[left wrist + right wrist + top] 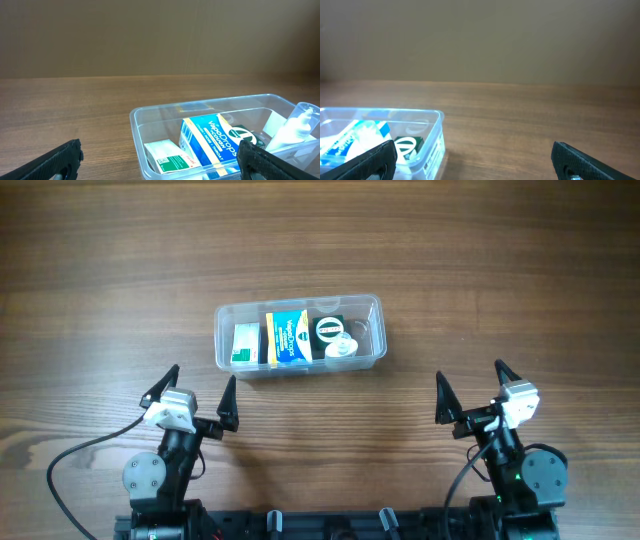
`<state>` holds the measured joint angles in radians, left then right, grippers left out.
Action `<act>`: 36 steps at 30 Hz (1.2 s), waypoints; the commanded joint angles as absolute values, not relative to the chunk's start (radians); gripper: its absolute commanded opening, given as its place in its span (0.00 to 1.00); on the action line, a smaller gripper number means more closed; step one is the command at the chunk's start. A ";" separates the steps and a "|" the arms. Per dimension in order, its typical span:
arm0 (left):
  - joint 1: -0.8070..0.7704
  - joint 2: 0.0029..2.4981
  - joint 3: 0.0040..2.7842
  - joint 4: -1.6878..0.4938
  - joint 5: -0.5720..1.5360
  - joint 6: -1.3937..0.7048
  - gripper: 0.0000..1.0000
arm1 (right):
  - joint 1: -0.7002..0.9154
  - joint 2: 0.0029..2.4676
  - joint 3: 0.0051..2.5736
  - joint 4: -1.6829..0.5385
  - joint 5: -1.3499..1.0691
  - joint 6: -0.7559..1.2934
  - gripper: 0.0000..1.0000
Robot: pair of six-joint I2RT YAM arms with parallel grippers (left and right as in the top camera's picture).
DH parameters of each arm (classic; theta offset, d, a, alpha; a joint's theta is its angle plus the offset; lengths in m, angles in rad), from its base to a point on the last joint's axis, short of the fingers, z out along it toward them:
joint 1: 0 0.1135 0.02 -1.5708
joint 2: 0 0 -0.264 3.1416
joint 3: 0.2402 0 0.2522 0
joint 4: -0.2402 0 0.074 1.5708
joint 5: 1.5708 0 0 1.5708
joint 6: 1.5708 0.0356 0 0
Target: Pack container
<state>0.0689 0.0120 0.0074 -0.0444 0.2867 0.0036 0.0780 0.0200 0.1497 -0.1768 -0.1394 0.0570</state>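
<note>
The clear plastic container [372, 340] lies on the wooden table in the middle of the overhead view. Inside it, from left to right, are a white and green box [244, 343], a blue and white box [288, 337], a dark green box [327, 326] and a small white bottle [343, 347]. My left gripper [200, 395] hangs open near the front left, short of the container [165, 113]. My right gripper [470, 393] is open at the front right, with nothing between its fingers; the container [434, 137] shows at its left.
Bare wooden tabletop [480, 270] surrounds the container on all sides. A black cable [75, 455] runs from the left arm's base across the front left of the table.
</note>
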 commanded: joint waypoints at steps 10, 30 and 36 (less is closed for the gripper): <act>0.077 0.003 0.006 -0.050 0.299 0.019 1.00 | 0.081 0.003 0.005 0.015 -0.166 -0.116 1.00; 0.077 0.003 0.006 -0.050 0.299 0.019 1.00 | 0.081 0.004 0.005 0.015 -0.166 -0.116 1.00; 0.077 0.003 0.006 -0.050 0.299 0.019 1.00 | 0.081 0.004 0.005 0.015 -0.166 -0.116 1.00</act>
<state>0.0689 0.0120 0.0074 -0.0444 0.2871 0.0036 0.0780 0.0174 0.0063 0.0124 -0.1497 -0.1032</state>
